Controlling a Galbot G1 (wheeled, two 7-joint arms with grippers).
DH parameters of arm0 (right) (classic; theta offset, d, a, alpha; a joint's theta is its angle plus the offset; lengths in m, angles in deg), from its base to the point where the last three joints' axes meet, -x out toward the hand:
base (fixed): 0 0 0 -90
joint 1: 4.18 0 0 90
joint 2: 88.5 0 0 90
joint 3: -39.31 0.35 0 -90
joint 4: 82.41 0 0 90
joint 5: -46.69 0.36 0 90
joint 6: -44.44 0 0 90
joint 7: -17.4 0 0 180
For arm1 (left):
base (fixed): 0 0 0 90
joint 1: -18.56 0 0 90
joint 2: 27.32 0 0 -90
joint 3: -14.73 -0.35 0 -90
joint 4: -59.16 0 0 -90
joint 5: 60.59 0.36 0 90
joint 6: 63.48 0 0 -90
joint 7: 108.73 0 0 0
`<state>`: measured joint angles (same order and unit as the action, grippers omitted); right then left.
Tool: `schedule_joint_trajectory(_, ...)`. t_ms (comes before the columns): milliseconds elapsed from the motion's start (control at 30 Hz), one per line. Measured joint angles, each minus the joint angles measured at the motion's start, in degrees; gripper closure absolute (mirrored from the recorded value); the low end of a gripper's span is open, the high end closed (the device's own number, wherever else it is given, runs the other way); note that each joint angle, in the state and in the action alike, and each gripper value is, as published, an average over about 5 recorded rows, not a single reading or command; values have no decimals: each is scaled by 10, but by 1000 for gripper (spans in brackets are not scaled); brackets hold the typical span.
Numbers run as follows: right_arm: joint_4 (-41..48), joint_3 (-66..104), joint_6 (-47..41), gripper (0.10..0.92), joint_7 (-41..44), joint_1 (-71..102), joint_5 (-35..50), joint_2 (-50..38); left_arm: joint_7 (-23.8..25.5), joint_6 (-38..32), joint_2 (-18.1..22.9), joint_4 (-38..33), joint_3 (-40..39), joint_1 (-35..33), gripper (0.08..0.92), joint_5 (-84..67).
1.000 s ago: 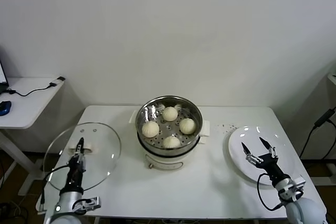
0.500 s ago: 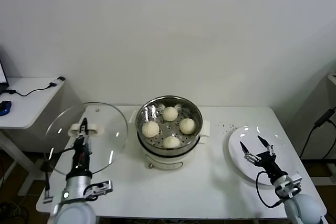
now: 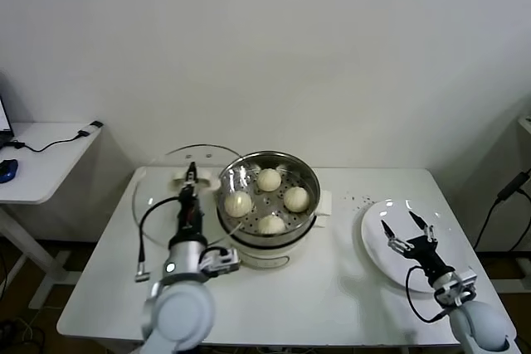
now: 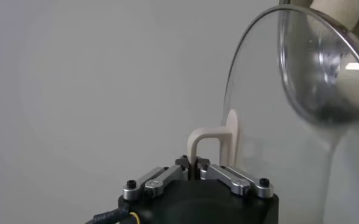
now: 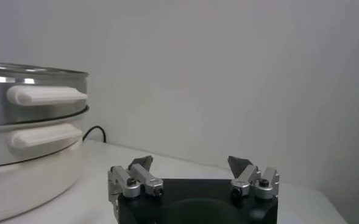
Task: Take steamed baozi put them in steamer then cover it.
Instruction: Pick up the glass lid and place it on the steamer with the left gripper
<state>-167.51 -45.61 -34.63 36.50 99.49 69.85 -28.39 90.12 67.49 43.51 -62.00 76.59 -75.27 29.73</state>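
Several cream-white baozi (image 3: 269,179) lie in the shiny steamer (image 3: 309,173), which stands uncovered on its white cooker base (image 3: 264,253) at the table's middle. My left gripper (image 3: 192,178) is shut on the white handle (image 4: 203,143) of the clear glass cover (image 3: 158,192). It holds the cover up on edge, tilted, close against the steamer's left side. In the left wrist view, left gripper (image 4: 193,163) pinches the handle and the steamer wall shows through the cover (image 4: 277,122). My right gripper (image 3: 399,223) hangs open and empty over the plate; in its own view, the right gripper (image 5: 190,163) faces the wall, with the steamer (image 5: 21,91) at the left edge.
A flat white plate (image 3: 373,242) lies at the table's right end, with a few dark specks (image 3: 361,201) beside it. A low side table (image 3: 41,163) with cables and a mouse stands to the left. A wall rises close behind the table.
My left gripper has carried the cover up from the table's left edge and rightward to the steamer's left side, tipping it more upright. The right gripper has hardly moved.
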Motion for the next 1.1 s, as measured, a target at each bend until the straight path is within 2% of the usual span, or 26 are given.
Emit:
schedule_joint_trajectory(333,9,14,7,203,2,5,-2,4,38,12,65,79,-84,87,858,27)
schedule_joint_trajectory(733,12,27,12,203,4,14,-2,3,22,12,135,185,-112,135,858,34)
schedule_joint_trajectory(1100,19,29,14,203,6,13,-2,7,0,12,169,243,-104,146,858,25)
